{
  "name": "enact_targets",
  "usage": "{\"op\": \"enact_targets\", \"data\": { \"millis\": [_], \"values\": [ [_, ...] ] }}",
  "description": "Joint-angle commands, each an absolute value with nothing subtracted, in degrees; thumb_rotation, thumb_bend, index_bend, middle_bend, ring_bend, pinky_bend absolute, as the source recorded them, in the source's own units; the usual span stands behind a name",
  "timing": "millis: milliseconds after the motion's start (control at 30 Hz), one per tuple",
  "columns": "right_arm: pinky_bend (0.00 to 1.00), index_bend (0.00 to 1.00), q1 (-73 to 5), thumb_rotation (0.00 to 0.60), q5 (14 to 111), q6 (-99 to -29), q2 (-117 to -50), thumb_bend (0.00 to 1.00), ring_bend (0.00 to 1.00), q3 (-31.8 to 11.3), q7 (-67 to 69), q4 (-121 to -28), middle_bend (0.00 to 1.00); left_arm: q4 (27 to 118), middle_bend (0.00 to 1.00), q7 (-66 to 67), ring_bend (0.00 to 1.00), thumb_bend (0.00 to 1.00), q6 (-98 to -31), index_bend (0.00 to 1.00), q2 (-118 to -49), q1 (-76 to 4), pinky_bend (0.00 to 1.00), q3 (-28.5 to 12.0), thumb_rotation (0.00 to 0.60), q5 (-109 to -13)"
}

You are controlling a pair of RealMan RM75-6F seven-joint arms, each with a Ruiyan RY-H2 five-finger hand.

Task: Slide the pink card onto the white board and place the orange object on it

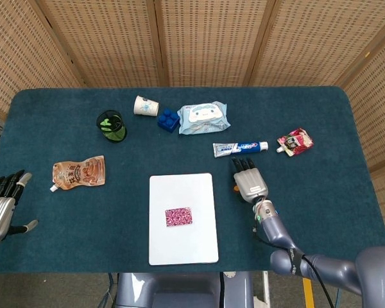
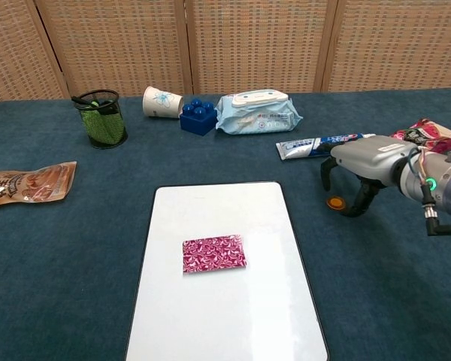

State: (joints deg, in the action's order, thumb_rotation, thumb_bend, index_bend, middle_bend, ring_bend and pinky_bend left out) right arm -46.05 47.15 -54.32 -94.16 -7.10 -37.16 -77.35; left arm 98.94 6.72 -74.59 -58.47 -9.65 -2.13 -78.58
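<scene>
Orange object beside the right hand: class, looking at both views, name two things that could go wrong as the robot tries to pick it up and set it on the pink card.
1. The orange object is small and flat on the cloth, so the right hand arched over it may slip off or nudge it away.
2. The pink card lies loose on the white board; setting the object down could shift it.
3. The toothpaste tube lies just behind the hand and might get bumped.

The head view is looking steeply down from high over the near edge, taking in the whole table point(image 1: 308, 212) toward twelve o'clock. The chest view is sitting lower and closer, facing twelve o'clock but tilted well down. Both are sharing the white board point(image 1: 183, 218) point(image 2: 225, 286) and the items behind it.
</scene>
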Motion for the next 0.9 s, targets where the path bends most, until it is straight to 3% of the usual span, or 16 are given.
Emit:
{"op": "enact_targets", "data": {
  "millis": [33, 433, 633, 900],
  "values": [
    [0.0, 0.38, -45.9, 0.6, 47.0, -54.0, -94.3, 0.31, 0.0, -7.0, -36.9, -76.9, 0.0, 98.9, 0.0, 6.7, 0.0, 0.0, -74.6, 0.0, -58.5, -9.7, 0.0, -2.1, 0.6, -78.5],
    [0.0, 0.38, -46.1, 0.6, 46.2, -53.0, -95.5, 0.31, 0.0, -7.1, -37.0, -75.5, 0.0, 98.9, 0.0, 7.0, 0.0, 0.0, -74.5, 0.0, -58.6, -9.8, 0.0, -2.1, 0.6, -78.3],
    [0.0, 0.5, -46.4, 0.6, 45.4, -53.1, -96.0, 0.35, 0.0, -7.1, -38.1, -74.6, 0.0, 98.9, 0.0, 6.8, 0.0, 0.0, -74.3, 0.0, -58.5, -9.9, 0.0, -2.1, 0.6, -78.2],
    [0.0, 0.53, -46.2, 0.6, 45.3, -53.4, -95.6, 0.36, 0.0, -7.7, -37.5, -76.4, 0.0, 98.9, 0.0, 6.7, 0.0, 0.0, -74.3, 0.0, -58.5, -10.0, 0.0, -2.0, 0.6, -78.2]
  ]
}}
